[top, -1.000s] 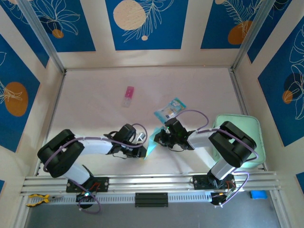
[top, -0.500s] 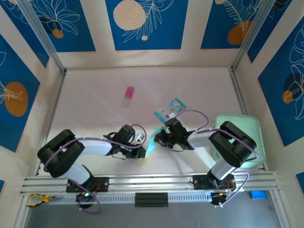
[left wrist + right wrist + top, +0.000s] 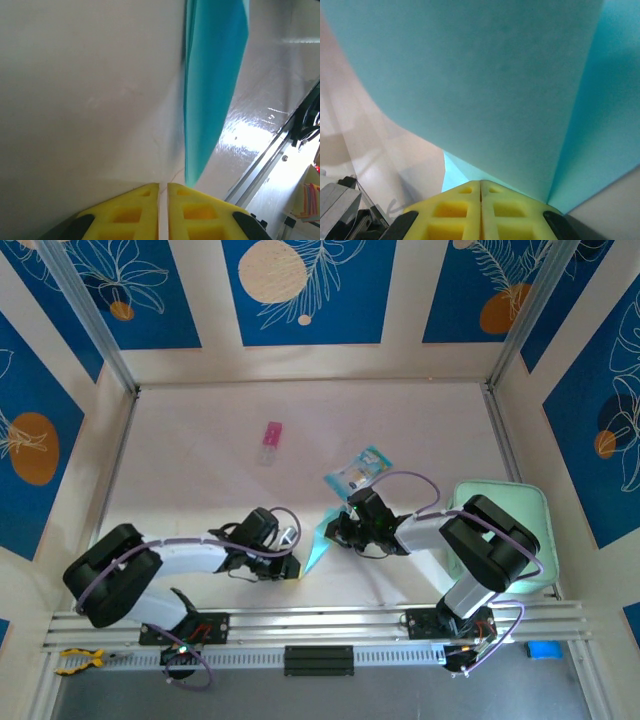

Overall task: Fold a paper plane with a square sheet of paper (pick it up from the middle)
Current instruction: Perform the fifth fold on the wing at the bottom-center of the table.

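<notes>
Right pincer (image 3: 480, 183) pinches the folded blue paper (image 3: 485, 90); left pincer (image 3: 163, 187), pressed nearly together, the paper's tip just ahead

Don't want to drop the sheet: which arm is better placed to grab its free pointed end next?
Left. The left claw is empty, and the light-blue paper sheet ends in a point just ahead of it. The right claw is clamped on that sheet, so it likely suits anchoring.
</notes>
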